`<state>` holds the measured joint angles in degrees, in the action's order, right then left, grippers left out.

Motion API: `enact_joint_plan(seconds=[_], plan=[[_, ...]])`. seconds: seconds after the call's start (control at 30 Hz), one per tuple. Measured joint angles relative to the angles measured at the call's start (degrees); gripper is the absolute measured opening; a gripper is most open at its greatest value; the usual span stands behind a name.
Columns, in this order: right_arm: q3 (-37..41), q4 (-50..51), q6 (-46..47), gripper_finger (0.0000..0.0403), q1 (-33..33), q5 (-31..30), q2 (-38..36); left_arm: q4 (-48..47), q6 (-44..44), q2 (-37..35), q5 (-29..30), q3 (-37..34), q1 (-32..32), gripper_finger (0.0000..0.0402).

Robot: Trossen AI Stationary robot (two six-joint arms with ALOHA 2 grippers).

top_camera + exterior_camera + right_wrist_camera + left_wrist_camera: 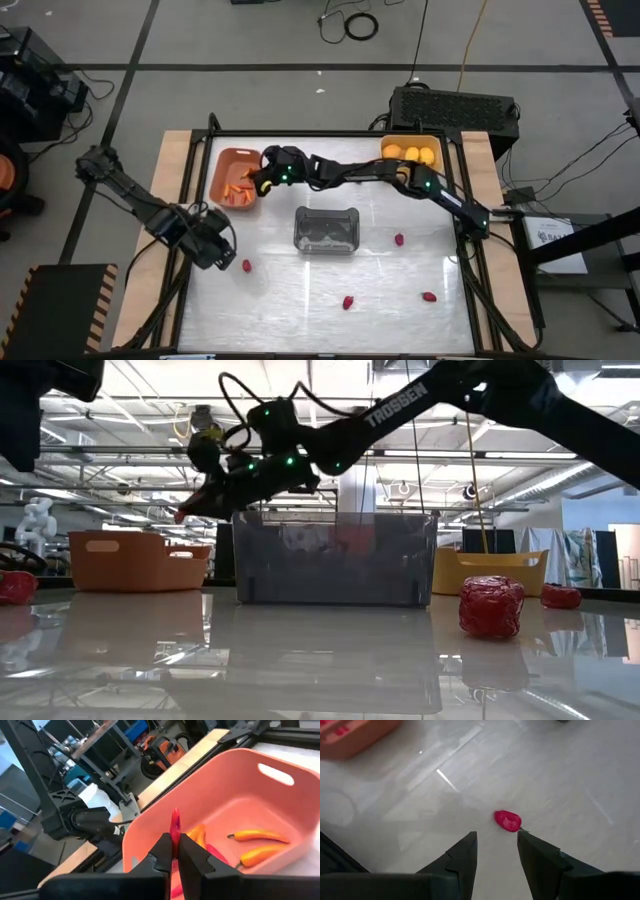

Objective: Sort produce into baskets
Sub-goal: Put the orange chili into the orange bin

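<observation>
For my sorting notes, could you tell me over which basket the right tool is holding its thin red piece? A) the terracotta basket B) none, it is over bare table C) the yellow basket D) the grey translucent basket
A: the right tool, shut on a thin red piece, hangs at the rim of the terracotta basket, which already holds orange and red peppers.

Right arm spans the table above the grey basket.

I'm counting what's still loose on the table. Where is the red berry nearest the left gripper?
In the high view the red berry lies on the table's left side, just beside the open left gripper, below the orange basket; the left wrist view shows it just ahead of the fingers.
</observation>
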<state>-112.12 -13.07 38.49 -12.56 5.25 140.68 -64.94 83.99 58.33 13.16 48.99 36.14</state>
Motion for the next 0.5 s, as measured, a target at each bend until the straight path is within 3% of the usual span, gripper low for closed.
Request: enact_joint_plan(seconds=[0.23, 0.5], plan=[[0.0, -3.5, 0.0, 0.0027, 0.4, -1.2, 1.8, 1.0, 7.1, 0.0, 2.1, 0.0, 2.6, 0.0148], [-0.1, -3.5, -1.6, 0.0074, 1.5, -0.8, 1.8, 5.0, 7.3, 0.1, 6.2, 0.0, 3.0, 0.0148]])
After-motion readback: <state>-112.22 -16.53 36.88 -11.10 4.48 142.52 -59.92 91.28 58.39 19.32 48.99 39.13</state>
